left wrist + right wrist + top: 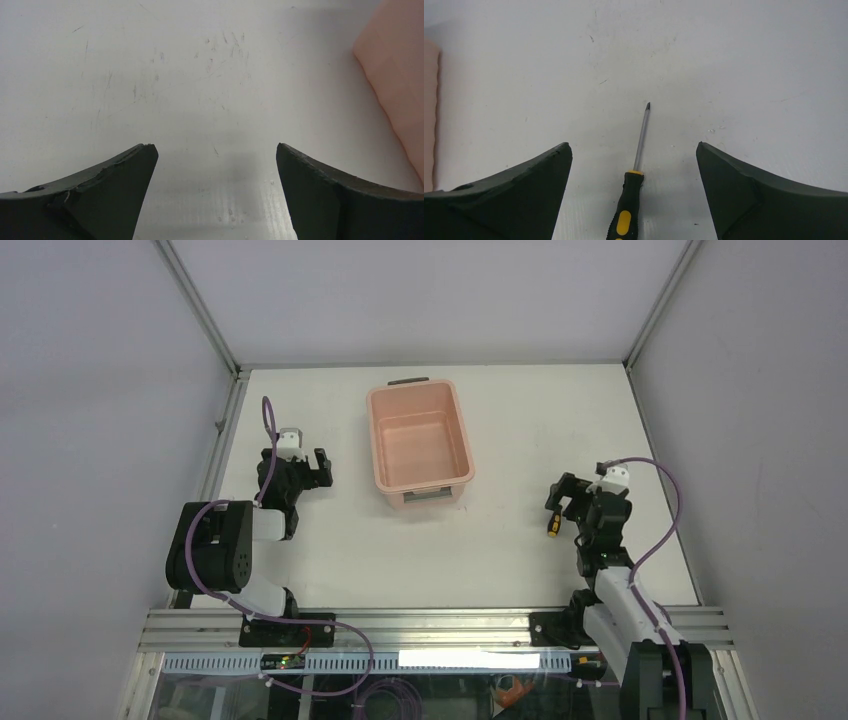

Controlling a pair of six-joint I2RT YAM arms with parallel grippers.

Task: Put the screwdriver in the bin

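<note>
The screwdriver [626, 210], black handle with yellow patches and a thin metal shaft, lies flat on the white table with its tip pointing away from the wrist. My right gripper [634, 147] is open, and its jaws stand wide on either side of the screwdriver without touching it. In the top view the handle end [553, 530] shows beside the right gripper [570, 498] at the right of the table. The salmon-pink bin [420, 436] stands empty at the middle back. My left gripper [322, 470] is open and empty to the left of the bin, over bare table [215, 150].
The bin's side wall [395, 65] shows at the right edge of the left wrist view, and a sliver of it [429, 100] at the left edge of the right wrist view. Grey enclosure walls and metal frame posts [200, 310] border the table.
</note>
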